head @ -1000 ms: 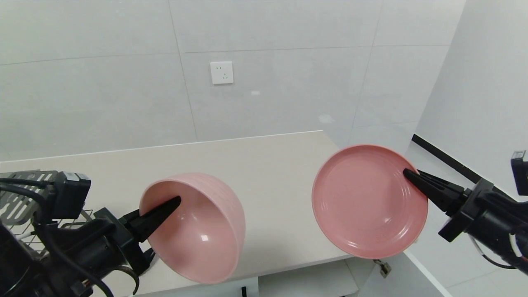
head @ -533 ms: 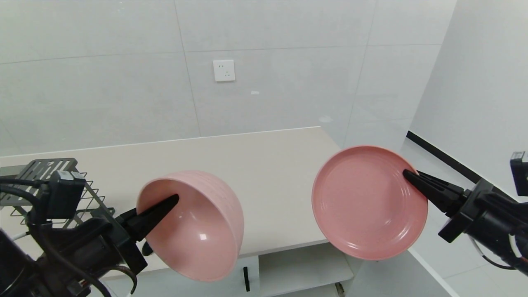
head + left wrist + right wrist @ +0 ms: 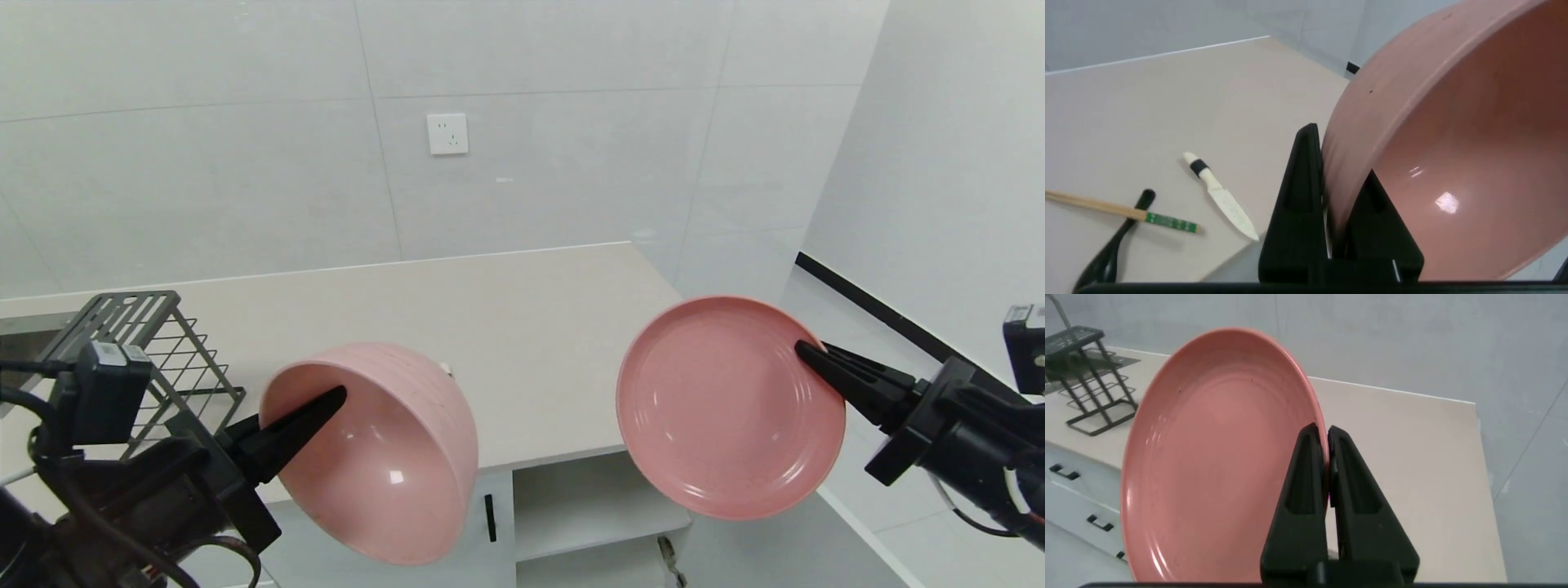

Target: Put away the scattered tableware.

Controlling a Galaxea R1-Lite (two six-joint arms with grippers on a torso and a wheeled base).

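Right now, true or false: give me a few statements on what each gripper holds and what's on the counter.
1. The left gripper is shut on the pink bowl's rim. True.
2. The right gripper holds a cup. False: it is shut on the pink plate's rim.
3. The pink bowl sits on the counter. False: it is held off the counter, tipped on its side.
4. A white knife and chopsticks lie on the counter. True.
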